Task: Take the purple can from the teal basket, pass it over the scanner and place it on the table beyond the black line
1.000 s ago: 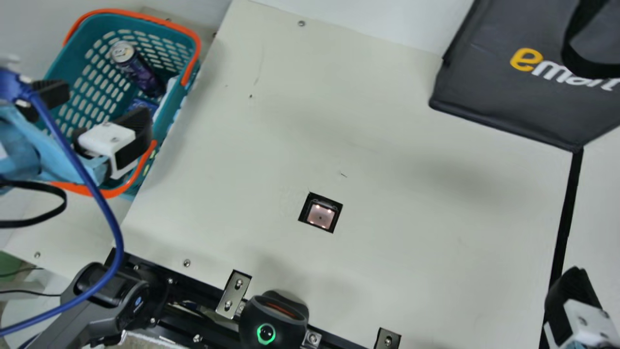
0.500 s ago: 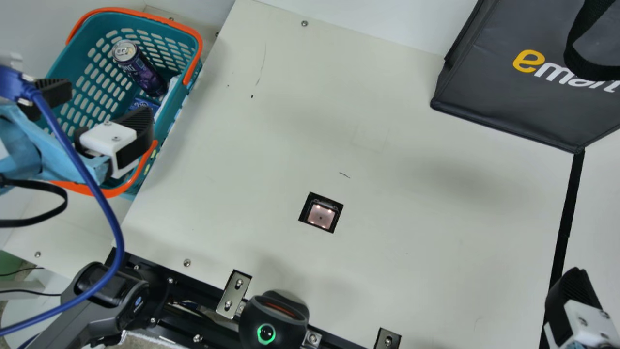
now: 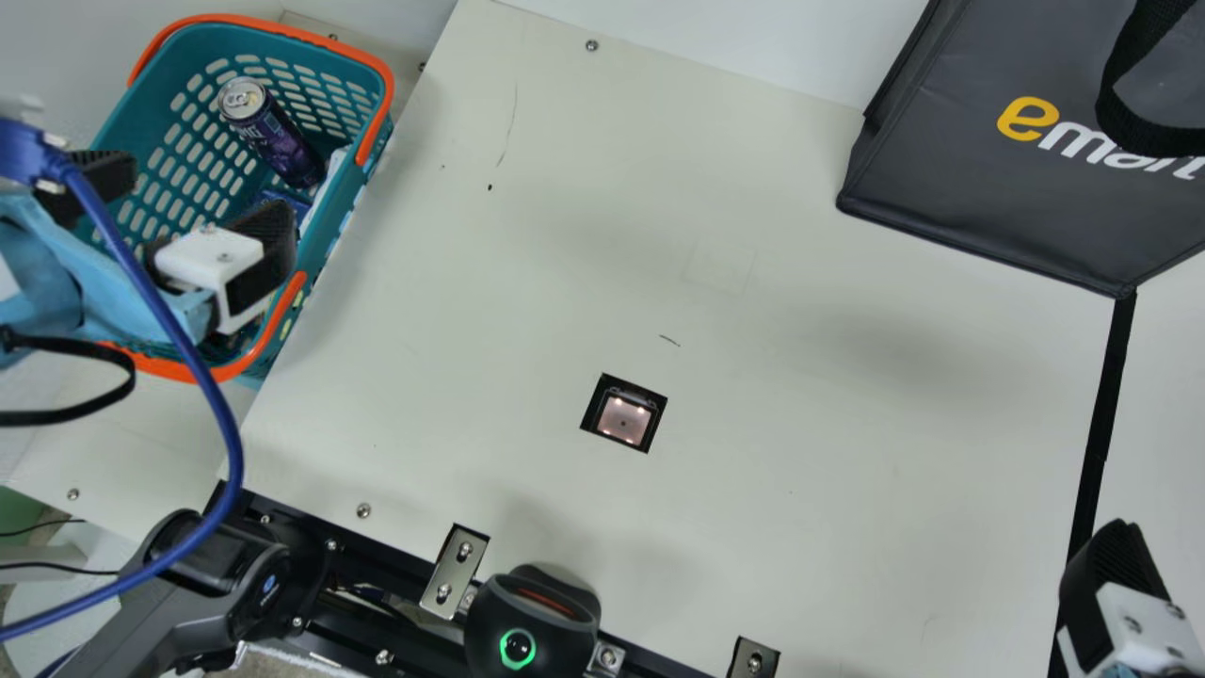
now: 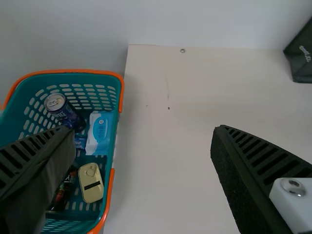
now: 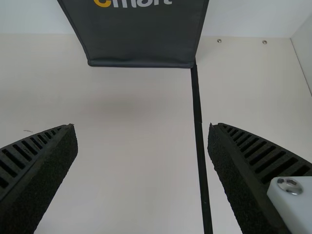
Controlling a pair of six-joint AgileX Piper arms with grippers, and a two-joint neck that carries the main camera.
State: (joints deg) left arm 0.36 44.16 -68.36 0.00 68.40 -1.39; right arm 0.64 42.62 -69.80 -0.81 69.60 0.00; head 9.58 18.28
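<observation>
Purple can (image 3: 273,137) held in the teal basket (image 3: 202,38); both claws spread

The widest area is taken up by the cream table (image 3: 753,235); its far right is occupied by a dark grey bag (image 3: 941,179), on which a looped black handle (image 3: 1148,122) is seen. At the far left the basket is placed, fitted with orange handles and set beside the table's left edge. From the bag's near right corner a black line (image 3: 1101,414) is run along the table's right part, toward the near side.

The left gripper (image 3: 202,196) is held over the basket's near part, its two fingers spread wide apart; the right gripper (image 3: 1111,574) is held at the near right, by the black line, and its fingers too are shown well parted in its wrist view. At the near edge a black device (image 3: 532,621) is mounted, lit by a green ring.

The can is leaned inside the basket's far part, tilted, with its silver top pointed to the far left; beside it a white and light-blue packet (image 4: 99,131) is seen, and nearer, a dark bottle (image 4: 62,192) and a pale yellow tin (image 4: 91,182) are laid side by side. Near the table's middle the square scanner (image 3: 623,417) is set into the surface; small lights are shown within it.
</observation>
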